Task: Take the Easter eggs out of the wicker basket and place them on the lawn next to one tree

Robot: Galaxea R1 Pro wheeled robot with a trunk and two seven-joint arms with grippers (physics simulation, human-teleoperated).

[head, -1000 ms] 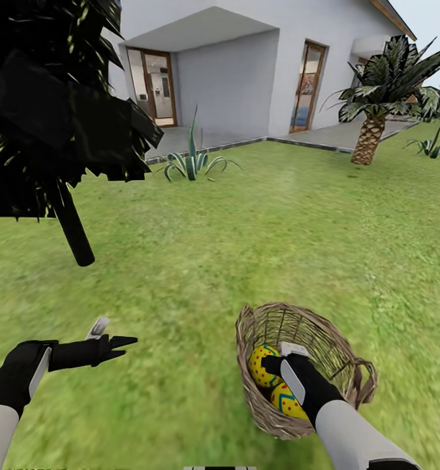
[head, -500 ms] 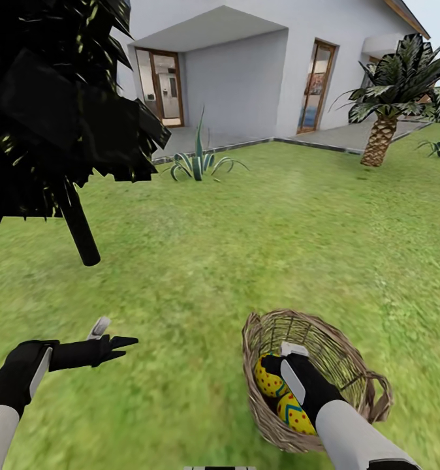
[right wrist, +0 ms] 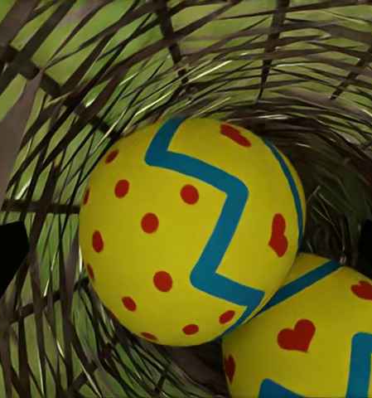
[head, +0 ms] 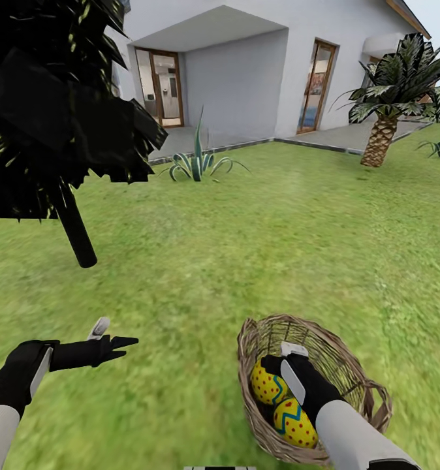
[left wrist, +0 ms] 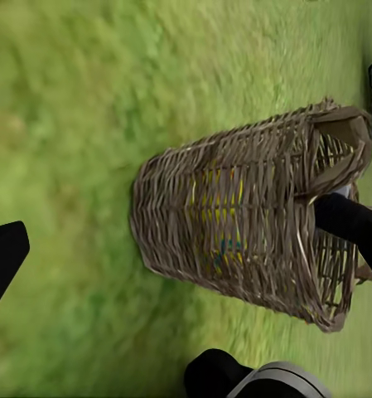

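Both arms have white forearm shells ending in black wrists; left gripper (head: pixel 113 339) and right gripper (head: pixel 275 363) black with white finger panels.

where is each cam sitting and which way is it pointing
Head: on the robot's head, facing forward and down over the lawn toward the house; shows both arms, left gripper, right gripper in the basket.
Left wrist: near the left gripper, looking at the basket's side; fingertip at the edge.
Right wrist: inside the basket, facing two eggs.
Shared: all three show the basket.
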